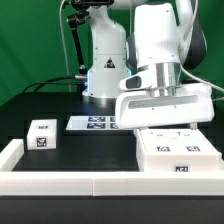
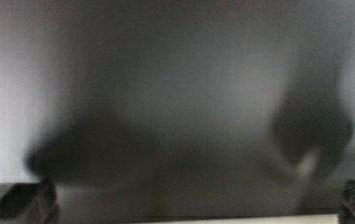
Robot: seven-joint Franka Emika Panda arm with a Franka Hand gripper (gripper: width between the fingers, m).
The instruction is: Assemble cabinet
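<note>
The cabinet body point(image 1: 176, 152), the biggest white box with tag markers on its front, lies at the exterior view's right. A smaller white panel block point(image 1: 42, 135) with tags stands apart at the left. My gripper point(image 1: 166, 116) is lowered close to the table behind the far side of the cabinet body, and its fingertips are hidden there. In the wrist view a blurred grey-white surface point(image 2: 174, 100) fills the picture very close up. The gripper point(image 2: 188, 206) shows only its two dark fingertips point(image 2: 17, 203) at the far corners, wide apart, so it looks open.
The marker board point(image 1: 92, 123) lies flat behind the middle of the black table. A low white border rail point(image 1: 70, 182) runs along the front and up the left side. The robot base point(image 1: 105, 70) stands at the back.
</note>
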